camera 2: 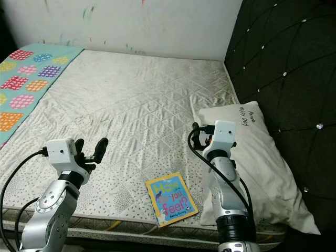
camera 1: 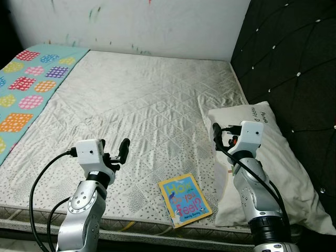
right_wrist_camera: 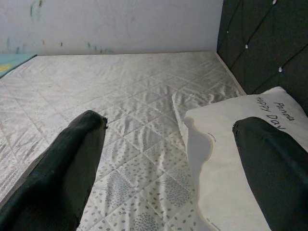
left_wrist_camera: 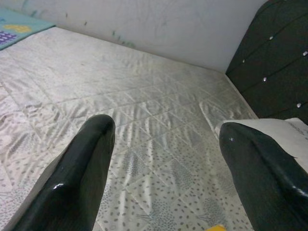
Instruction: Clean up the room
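Note:
A small picture book (camera 1: 185, 199) with a blue and yellow cover lies flat on the grey quilted mattress (camera 1: 136, 100), close to its front edge. A white pillow (camera 1: 275, 163) rests along the right side of the bed. My left gripper (camera 1: 116, 153) hovers open over the mattress, left of the book, with nothing between its fingers (left_wrist_camera: 77, 183). My right gripper (camera 1: 219, 135) is open too. It hangs over the pillow's left edge (right_wrist_camera: 211, 154), beyond and to the right of the book, and it holds nothing.
A blanket (camera 1: 26, 89) with coloured squares covers the bed's left side. A black tufted headboard (camera 1: 294, 63) rises behind the pillow on the right. A white wall (camera 1: 157, 21) with marks closes the far side. The mattress's front edge (camera 1: 136, 223) is just below the book.

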### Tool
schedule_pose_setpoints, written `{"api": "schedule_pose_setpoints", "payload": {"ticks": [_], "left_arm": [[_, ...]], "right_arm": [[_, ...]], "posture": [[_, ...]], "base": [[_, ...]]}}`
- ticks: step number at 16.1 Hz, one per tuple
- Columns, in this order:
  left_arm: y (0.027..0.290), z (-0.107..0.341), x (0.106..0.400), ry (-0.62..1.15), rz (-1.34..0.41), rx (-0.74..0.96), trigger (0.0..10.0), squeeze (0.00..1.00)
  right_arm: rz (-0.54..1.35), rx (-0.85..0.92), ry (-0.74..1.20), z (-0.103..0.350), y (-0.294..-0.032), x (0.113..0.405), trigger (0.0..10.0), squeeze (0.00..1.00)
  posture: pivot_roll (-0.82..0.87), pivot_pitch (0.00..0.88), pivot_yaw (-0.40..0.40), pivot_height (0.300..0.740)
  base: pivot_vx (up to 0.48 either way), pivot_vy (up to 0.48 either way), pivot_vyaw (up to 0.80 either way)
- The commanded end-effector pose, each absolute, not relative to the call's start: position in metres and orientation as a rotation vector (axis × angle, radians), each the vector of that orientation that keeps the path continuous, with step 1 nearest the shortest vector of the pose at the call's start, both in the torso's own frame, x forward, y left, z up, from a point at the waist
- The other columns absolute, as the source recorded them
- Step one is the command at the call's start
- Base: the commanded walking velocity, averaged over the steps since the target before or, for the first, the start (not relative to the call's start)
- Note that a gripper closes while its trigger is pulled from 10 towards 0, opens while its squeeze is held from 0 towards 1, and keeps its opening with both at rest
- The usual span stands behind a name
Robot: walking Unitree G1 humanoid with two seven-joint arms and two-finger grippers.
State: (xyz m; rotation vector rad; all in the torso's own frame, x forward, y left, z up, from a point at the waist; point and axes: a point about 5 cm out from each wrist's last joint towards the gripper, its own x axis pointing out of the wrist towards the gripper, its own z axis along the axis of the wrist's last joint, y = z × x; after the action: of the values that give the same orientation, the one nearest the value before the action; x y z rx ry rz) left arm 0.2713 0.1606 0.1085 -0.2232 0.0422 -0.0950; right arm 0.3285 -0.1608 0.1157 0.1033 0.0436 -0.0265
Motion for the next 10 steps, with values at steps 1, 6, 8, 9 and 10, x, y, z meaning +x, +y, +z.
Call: {"api": "schedule_pose_setpoints", "payload": {"ticks": [1, 6, 8, 9, 10], "left_arm": [[0.1593, 0.1101, 0.2719, 0.045, -0.111, -0.238, 10.0, 0.0], [0.1598, 0.1104, 0.2712, 0.046, -0.117, -0.267, 10.0, 0.0], [0.1597, 0.1109, 0.2718, 0.044, -0.12, -0.267, 10.0, 0.0], [0.1596, 0.1111, 0.2721, 0.042, -0.12, -0.268, 10.0, 0.0], [0.1597, 0.1111, 0.2723, 0.042, -0.118, -0.271, 10.0, 0.0]], "right_arm": [[-0.034, 0.11, 0.079, 0.1098, -0.1667, 0.3265, 10.0, 0.0], [-0.051, 0.117, 0.09, 0.107, -0.1733, 0.3228, 10.0, 0.0], [-0.05, 0.126, 0.095, 0.1066, -0.1736, 0.3224, 10.0, 0.0], [-0.05, 0.126, 0.093, 0.1072, -0.1737, 0.3227, 10.0, 0.0], [-0.051, 0.126, 0.09, 0.1076, -0.1739, 0.323, 10.0, 0.0]], "posture": [[-0.02, 0.0, -0.03, 0.74], [-0.02, 0.0, -0.029, 0.74], [-0.02, 0.0, -0.029, 0.74], [-0.02, 0.0, -0.03, 0.74], [-0.02, 0.0, -0.03, 0.74]], "base": [[0.0, 0.0, -0.8], [0.0, 0.0, -0.21], [0.0, 0.0, -0.8], [0.0, 0.0, -0.8], [0.0, 0.0, -0.8]]}}
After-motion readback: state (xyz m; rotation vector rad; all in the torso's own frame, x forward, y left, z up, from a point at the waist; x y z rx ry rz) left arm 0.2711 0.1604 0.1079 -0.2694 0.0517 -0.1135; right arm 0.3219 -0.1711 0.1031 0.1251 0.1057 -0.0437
